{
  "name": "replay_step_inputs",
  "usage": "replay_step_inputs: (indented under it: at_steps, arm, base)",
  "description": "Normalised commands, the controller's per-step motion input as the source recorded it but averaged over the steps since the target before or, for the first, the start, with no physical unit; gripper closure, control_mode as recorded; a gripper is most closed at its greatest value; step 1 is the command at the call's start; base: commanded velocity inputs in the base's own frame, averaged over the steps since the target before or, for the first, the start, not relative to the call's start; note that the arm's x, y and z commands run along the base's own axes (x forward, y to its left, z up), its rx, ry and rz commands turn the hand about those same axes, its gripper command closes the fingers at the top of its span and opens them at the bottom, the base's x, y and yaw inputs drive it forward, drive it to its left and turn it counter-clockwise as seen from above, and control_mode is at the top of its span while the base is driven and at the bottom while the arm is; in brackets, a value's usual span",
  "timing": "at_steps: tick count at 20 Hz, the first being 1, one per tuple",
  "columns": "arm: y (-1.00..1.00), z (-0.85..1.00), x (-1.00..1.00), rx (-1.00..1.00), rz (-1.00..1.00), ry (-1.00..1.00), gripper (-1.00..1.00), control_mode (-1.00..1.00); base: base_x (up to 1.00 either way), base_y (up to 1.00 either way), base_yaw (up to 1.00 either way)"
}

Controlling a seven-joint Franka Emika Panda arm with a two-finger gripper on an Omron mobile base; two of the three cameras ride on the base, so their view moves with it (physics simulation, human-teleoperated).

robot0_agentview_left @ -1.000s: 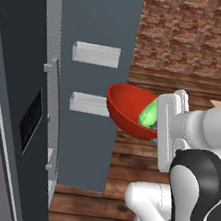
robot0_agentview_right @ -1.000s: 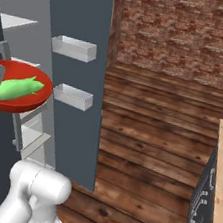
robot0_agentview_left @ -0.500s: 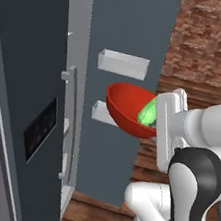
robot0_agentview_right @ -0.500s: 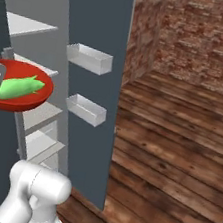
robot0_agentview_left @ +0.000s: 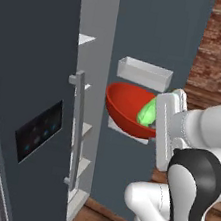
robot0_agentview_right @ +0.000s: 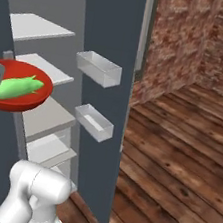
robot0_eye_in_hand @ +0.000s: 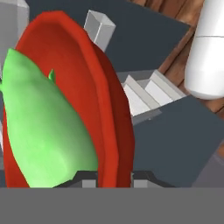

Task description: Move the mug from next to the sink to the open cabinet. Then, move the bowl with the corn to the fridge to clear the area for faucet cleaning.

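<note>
We hold the red bowl [robot0_agentview_left: 126, 112] by its rim: in the hand view the tool [robot0_eye_in_hand: 114, 180] has its two tips nearly together, one on each side of the bowl's edge [robot0_eye_in_hand: 105, 109], pinched on it. The corn [robot0_agentview_left: 148, 112] lies inside the bowl, a light-green lump resting against the wall nearest our wrist; from the right base view it stretches across the bowl's floor [robot0_agentview_right: 17, 87].

The bowl hangs in the air in front of the fridge [robot0_agentview_left: 30, 84], whose right door [robot0_agentview_right: 112, 38] stands swung open. In the left base view the bowl sits just beside the closed left door's bar handle [robot0_agentview_left: 74, 127] and in front of the two clear door bins [robot0_agentview_left: 144, 72]; the lower bin is partly hidden behind it. In the right base view the bowl [robot0_agentview_right: 20, 90] is level with the white shelves [robot0_agentview_right: 42, 27] of the open compartment, near their front edges; whether it touches one we cannot tell. The black dispenser panel [robot0_agentview_left: 38, 129] shows on the closed door.
</note>
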Motion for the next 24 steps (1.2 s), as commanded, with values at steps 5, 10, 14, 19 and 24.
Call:
replay_step_inputs:
  at_steps: [5,10,14,19,24]
  arm:
    - [0.0,0.0,0.0,0.0,0.0,0.0,1.0,1.0]
    - [0.0,0.0,0.0,0.0,0.0,0.0,1.0,1.0]
    - [0.0,0.0,0.0,0.0,0.0,0.0,1.0,1.0]
    - [0.0,0.0,0.0,0.0,0.0,0.0,1.0,1.0]
    - [0.0,0.0,0.0,0.0,0.0,0.0,1.0,1.0]
  base:
    - [0.28,-0.68,0.39]
    - [0.01,-0.68,0.34]
    - [0.0,-0.47,0.23]
    - [0.01,-0.47,0.17]
    - [0.24,-0.42,0.2]
